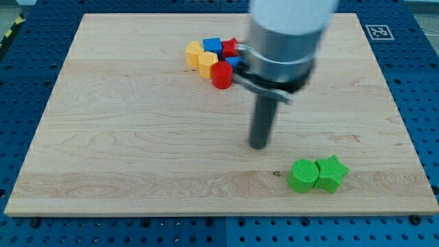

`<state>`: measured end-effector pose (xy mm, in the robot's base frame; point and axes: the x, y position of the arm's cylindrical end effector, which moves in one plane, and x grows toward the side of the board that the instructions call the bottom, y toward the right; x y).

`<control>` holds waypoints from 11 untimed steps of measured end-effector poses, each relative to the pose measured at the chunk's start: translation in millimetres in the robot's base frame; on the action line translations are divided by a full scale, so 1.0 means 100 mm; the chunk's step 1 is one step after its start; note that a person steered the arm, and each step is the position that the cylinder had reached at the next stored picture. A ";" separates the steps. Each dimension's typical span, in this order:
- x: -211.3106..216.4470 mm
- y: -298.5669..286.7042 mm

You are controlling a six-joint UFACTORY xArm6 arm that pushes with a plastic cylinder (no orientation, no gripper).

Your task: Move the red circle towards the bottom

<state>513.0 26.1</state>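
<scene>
The red circle point(221, 75) stands at the lower right of a tight cluster near the view's top centre. With it are two yellow blocks point(194, 52) point(207, 64), a blue block point(212, 46), a red star-like block point(230, 47) and another blue block point(233, 63), partly hidden by the arm. My tip point(258, 145) rests on the board below and to the right of the red circle, well apart from it. A green circle point(302, 175) and a green star point(330, 173) touch each other at the lower right.
The wooden board point(103, 137) lies on a blue perforated table. The arm's wide grey body point(285, 34) hangs over the top centre-right and hides part of the cluster. A fiducial marker point(378, 31) sits at the top right corner.
</scene>
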 end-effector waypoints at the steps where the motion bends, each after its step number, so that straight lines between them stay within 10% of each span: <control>1: -0.28 -0.91; 4: -1.58 -1.23; 6: -1.43 -0.28; 11: -1.03 -0.11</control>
<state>409.9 15.0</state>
